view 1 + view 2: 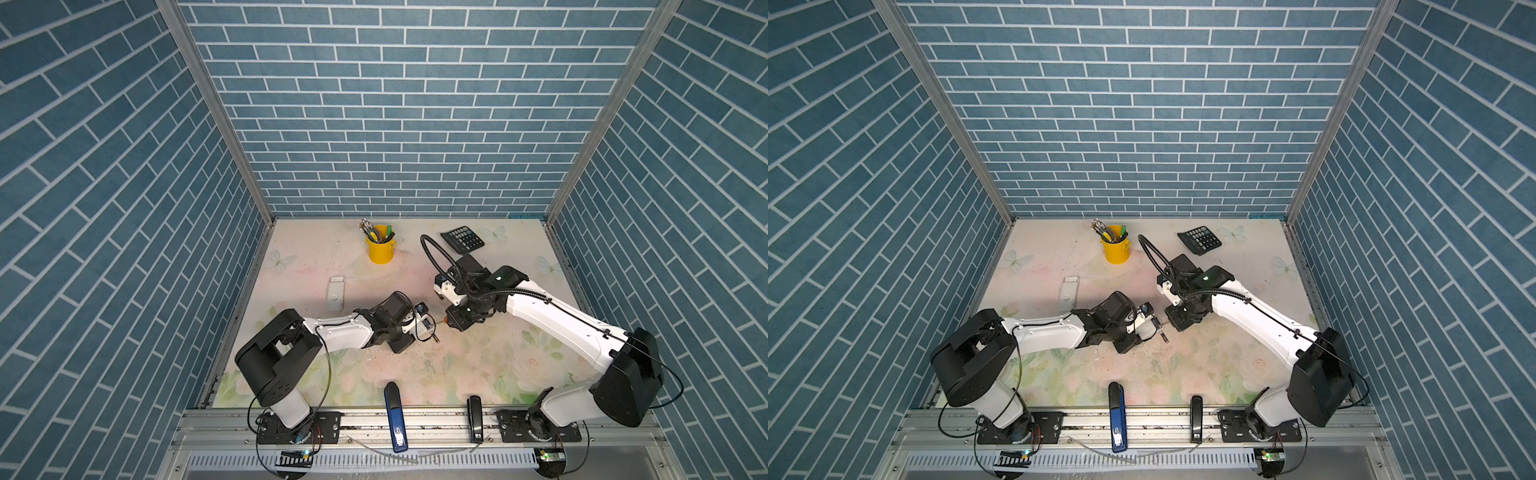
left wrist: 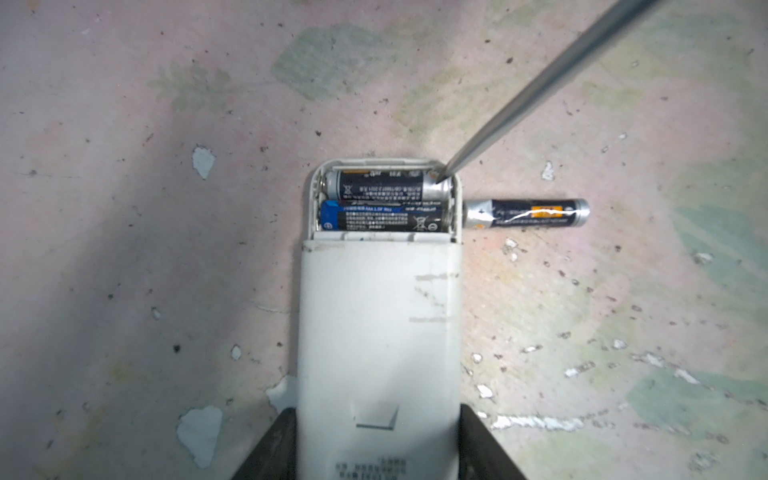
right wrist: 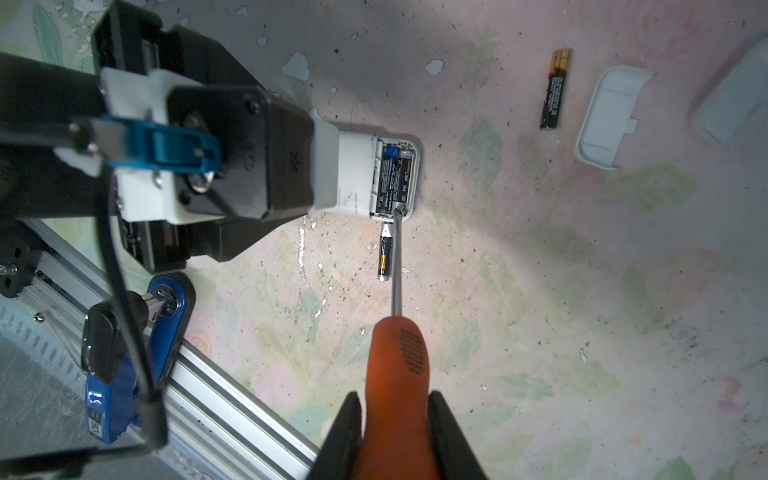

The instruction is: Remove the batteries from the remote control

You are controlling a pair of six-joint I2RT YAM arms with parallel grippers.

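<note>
Orange-handled screwdriver (image 3: 401, 357), clenched in right gripper (image 3: 395, 403), seemingly touches a battery (image 2: 386, 185); left gripper (image 2: 377, 413) grasps the remote (image 2: 374, 311).

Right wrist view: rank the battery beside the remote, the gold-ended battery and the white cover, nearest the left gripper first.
1. Loose battery: beside the remote in the left gripper.
2. Gold-ended battery: farther out.
3. White cover: just beyond it.

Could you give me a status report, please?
Left claw clamps remote. Right claw grips screwdriver, tip on end battery; second battery seated. Loose battery alongside, not blocking.
</note>
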